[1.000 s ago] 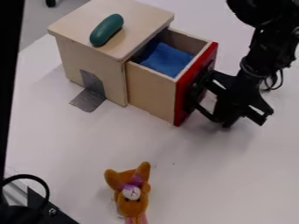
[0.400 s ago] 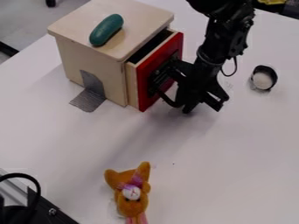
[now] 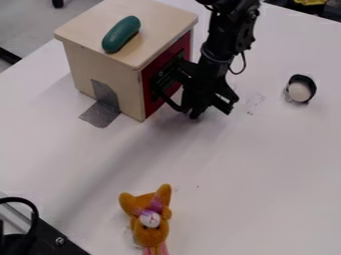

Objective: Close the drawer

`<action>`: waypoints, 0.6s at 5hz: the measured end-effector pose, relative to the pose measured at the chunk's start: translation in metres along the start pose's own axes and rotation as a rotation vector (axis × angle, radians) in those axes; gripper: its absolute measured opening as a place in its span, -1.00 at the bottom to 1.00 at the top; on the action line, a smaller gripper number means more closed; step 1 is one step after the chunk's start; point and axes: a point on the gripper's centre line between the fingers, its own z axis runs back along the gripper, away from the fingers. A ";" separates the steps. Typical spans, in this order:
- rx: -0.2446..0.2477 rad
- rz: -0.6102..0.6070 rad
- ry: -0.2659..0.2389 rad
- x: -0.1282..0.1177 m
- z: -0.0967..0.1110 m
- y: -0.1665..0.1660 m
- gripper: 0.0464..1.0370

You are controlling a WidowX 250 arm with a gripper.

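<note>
The drawer's red front (image 3: 152,99) sits flush in the right side of the light wooden box (image 3: 106,64), and the drawer's inside is hidden. Against that red front stands my black gripper (image 3: 161,85), on the right side of the box, partly covering the panel. How its fingers stand is hard to make out.
A green oblong object (image 3: 122,34) lies on top of the box. An orange plush toy (image 3: 150,219) rests nearer the camera, a small black-and-white round item (image 3: 300,89) to the right. Grey tape (image 3: 101,113) is at the box's left face.
The gripper has moved left along with the red front. The drawer, which stood out with blue cloth showing inside, has slid into the box.
</note>
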 end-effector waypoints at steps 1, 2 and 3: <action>0.008 0.002 0.000 0.001 0.000 0.003 -0.85; 0.006 0.006 -0.006 0.002 0.000 0.005 -0.80; 0.010 0.000 0.014 -0.002 -0.001 0.006 -0.30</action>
